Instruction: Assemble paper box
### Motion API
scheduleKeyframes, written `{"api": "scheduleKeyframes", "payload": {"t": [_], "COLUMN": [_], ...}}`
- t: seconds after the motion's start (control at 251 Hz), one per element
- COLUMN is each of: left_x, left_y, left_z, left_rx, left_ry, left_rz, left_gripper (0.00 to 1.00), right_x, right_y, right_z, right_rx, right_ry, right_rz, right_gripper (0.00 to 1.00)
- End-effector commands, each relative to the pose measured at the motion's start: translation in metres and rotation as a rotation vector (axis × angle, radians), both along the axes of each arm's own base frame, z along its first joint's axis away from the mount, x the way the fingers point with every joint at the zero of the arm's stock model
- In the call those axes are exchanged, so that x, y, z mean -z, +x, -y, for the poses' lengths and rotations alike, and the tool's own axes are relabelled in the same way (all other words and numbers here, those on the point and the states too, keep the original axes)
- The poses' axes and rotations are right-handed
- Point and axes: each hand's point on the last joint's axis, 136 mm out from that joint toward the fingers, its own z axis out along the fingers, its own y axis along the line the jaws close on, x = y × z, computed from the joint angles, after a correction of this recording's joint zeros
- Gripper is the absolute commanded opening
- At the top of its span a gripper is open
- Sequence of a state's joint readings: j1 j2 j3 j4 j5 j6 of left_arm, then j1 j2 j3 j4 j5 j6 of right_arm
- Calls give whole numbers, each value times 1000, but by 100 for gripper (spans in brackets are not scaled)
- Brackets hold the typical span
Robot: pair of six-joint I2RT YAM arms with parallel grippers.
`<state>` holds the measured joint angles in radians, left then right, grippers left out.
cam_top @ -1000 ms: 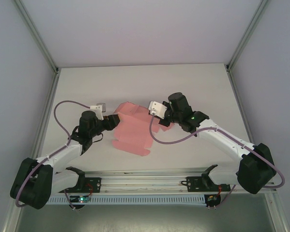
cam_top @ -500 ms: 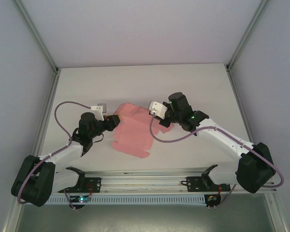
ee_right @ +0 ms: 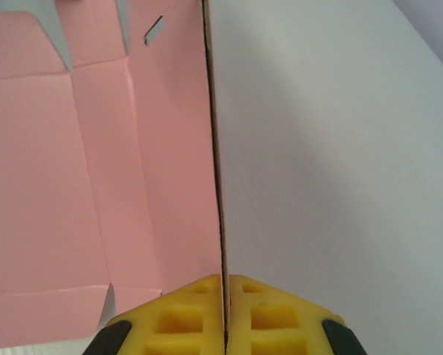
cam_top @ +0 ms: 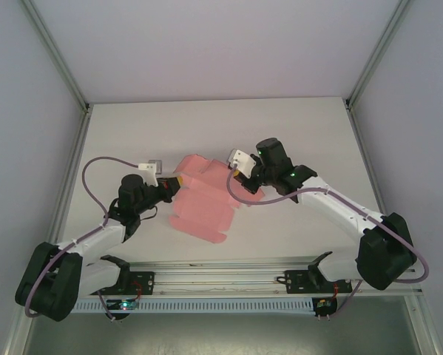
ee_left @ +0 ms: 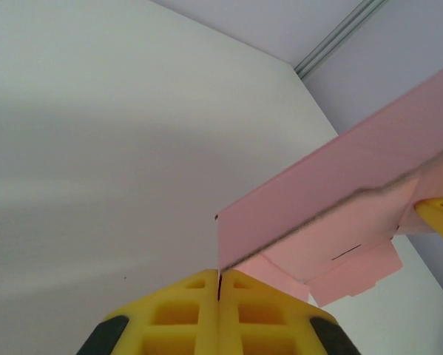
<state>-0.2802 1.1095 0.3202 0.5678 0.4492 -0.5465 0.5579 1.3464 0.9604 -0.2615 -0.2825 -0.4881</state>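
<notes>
The paper box point(cam_top: 200, 201) is a pink die-cut card sheet with flaps, spread over the middle of the white table between the two arms. My left gripper point(cam_top: 178, 183) is shut on the sheet's left edge; in the left wrist view its yellow jaws point(ee_left: 220, 285) pinch a raised panel of the paper box point(ee_left: 332, 185). My right gripper point(cam_top: 238, 176) is shut on the right edge; in the right wrist view the paper box point(ee_right: 95, 163) runs edge-on out of the closed yellow jaws point(ee_right: 225, 285). Part of the sheet is lifted and bent.
The white table point(cam_top: 295, 133) is walled by pale panels with aluminium frame posts point(cam_top: 58, 63) at the back corners. An aluminium rail point(cam_top: 221, 279) carrying both arm bases runs along the near edge. Purple cables point(cam_top: 95, 185) loop beside each arm.
The left gripper's jaws have closed onto the sheet's left edge. The sheet has shifted and bent a little; the right gripper has kept its grip and stayed almost in place.
</notes>
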Motion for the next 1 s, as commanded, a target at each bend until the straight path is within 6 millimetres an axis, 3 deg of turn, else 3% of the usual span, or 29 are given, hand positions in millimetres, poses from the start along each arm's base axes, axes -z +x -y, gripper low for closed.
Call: {"api": "scheduleKeyframes", "payload": {"t": [0.0,0.18,0.387,0.591,0.838,0.994], "left_x": [5,3,4,11,21,30], "left_y": [-3,-8,-7,-6,-8,-10], "left_z": [-8,7,19,44,96,115], "left_rx": [-31,2,-58,-67,84,100], "left_ry": [46,174,370,488,488,584], "left_rz": [15,45,81,114,117,157], "left_gripper": [0,0,0,0,0,0], "right_x": [-25,-18,-12,-9,3,4], "right_y": [13,-2,1,-4,-19,-16], "right_z": [-2,-14,-17,-27,-39,-42], "right_rx": [111,41,78,41,-80,-54], "right_ry": [122,83,16,-32,-131,-167], "right_rz": [-71,-76,-39,10,112,142], "right_gripper": [0,0,0,0,0,0]}}
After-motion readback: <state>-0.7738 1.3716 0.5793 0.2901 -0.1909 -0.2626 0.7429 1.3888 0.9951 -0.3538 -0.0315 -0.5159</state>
